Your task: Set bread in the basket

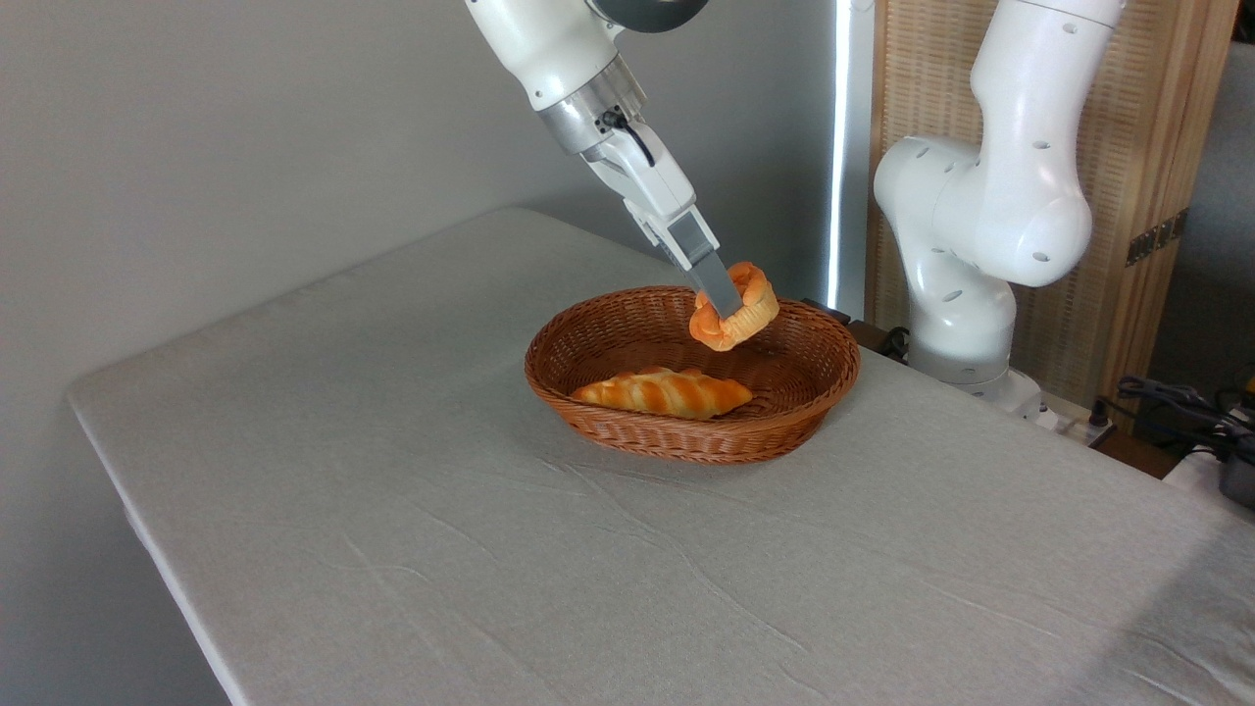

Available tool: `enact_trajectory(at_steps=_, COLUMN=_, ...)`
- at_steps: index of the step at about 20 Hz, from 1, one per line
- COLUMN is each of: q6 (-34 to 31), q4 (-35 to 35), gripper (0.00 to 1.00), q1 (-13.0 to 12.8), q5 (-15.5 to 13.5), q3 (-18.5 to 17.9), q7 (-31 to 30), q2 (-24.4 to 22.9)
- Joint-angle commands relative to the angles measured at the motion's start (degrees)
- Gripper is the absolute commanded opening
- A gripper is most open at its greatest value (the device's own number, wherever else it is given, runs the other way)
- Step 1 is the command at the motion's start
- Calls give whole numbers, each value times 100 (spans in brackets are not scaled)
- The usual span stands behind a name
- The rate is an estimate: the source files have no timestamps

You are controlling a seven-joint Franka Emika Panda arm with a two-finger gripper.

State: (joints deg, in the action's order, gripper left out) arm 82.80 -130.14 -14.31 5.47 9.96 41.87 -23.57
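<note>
while pinched in the gripper (726, 302), hangs tilted over the basket (588, 338): the bread (747, 316).

clamped by grey fingers (714, 281) pressing into the knotted top, ridged paler base turned down and to the right. held clear of the wicker, above the basket's far right part, close to the rim there but not touching it. lying inside on the near side of the basket floor, a long golden-brown striped loaf (662, 391), apart from the raised bun. resting under all of it, a table (392, 549) with a pale grey wrinkled cloth. reaching down from the upper left, the white arm (578, 69); standing at the right behind the table edge, its white base (966, 294).
</note>
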Motion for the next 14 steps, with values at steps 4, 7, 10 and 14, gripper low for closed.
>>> enact_trajectory(at_steps=4, q6=87, q4=15, gripper=100, q1=25, q5=-108, q3=-56, q7=49, q2=-7)
enact_trajectory(at_steps=7, q6=87, q4=24, gripper=100, q1=25, q5=-99, q3=-56, q7=67, q2=-7)
enact_trajectory(at_steps=10, q6=87, q4=59, gripper=100, q1=51, q5=-20, q3=-73, q7=75, q2=-16)
enact_trajectory(at_steps=14, q6=69, q4=664, gripper=100, q1=227, q5=-2, q3=-99, q7=76, q2=238)
